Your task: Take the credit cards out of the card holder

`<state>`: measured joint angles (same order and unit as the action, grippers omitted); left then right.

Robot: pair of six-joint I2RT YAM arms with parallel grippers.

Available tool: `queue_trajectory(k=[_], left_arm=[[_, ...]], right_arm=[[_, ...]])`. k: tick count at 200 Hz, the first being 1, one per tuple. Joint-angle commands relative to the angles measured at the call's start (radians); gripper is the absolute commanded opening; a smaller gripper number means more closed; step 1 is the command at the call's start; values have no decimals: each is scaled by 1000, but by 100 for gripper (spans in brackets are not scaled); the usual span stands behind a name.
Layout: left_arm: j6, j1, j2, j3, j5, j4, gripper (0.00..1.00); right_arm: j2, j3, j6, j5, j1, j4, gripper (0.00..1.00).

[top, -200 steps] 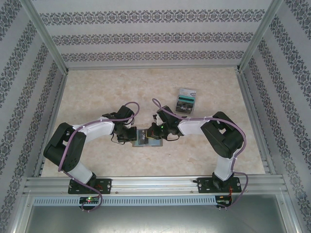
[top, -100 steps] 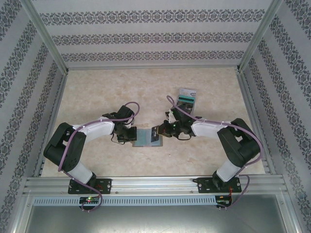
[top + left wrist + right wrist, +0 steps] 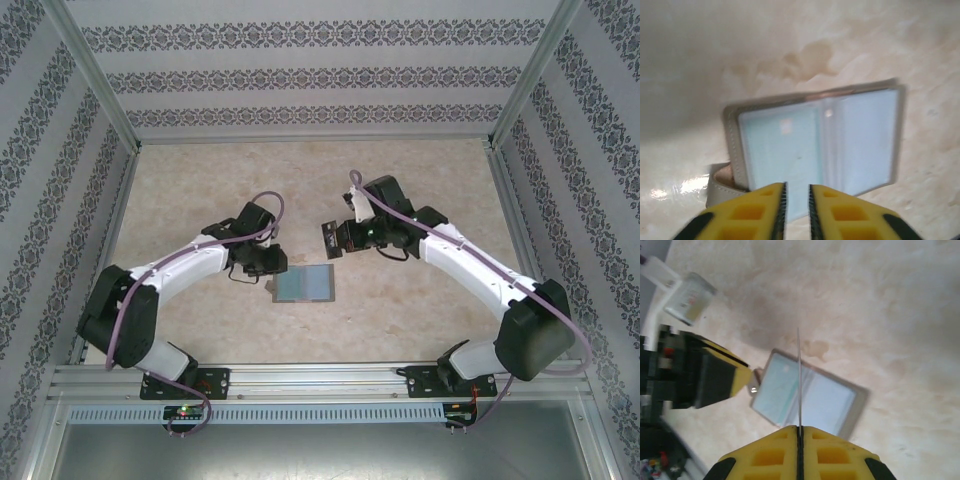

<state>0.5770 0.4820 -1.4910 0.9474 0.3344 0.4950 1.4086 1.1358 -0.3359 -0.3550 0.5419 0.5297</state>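
The card holder (image 3: 305, 285) lies open and flat on the table, pale blue-grey inside, with a small tab on its left side (image 3: 720, 182). My left gripper (image 3: 796, 186) hovers by the holder's back left corner, its jaws a little apart with nothing between them; from above it (image 3: 270, 268) is at the holder's left end. My right gripper (image 3: 799, 427) is shut on a credit card (image 3: 799, 375), seen edge-on as a thin line above the holder (image 3: 825, 400). From above, that card (image 3: 331, 240) is a dark rectangle held clear of the table, behind the holder.
The marbled tabletop (image 3: 200, 180) is ringed by patterned walls and aluminium rails (image 3: 300, 378). The right arm (image 3: 470, 265) stretches diagonally across the right side. A left finger (image 3: 735, 372) sits close to the holder's tab end.
The right gripper has drawn the card out of the holder and lifted it back and to the right. The left gripper has let go of the holder's left end and opened slightly.
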Motion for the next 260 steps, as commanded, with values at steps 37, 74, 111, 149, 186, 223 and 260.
queue_trajectory(k=[37,74,111,149,186,223,260], left_arm=[[-27,-11,171,57,-117,24,98],[-62,-10,258,42,-181,9,100],[-67,-10,286,31,-206,-7,100],[-78,-10,286,42,-220,19,100],[-73,-12,292,30,-231,32,100],[-76,-13,293,30,-238,34,100],[-80,-19,284,36,-235,35,100]], right_arm=[[-61,109,532,314,-54,215,0],[-15,169,853,491,-65,230,0],[83,207,1075,621,-59,177,0],[182,211,1186,700,-66,121,0],[265,203,1170,682,-105,66,0],[314,213,1143,628,-126,65,0],[359,213,1113,590,-131,77,0]])
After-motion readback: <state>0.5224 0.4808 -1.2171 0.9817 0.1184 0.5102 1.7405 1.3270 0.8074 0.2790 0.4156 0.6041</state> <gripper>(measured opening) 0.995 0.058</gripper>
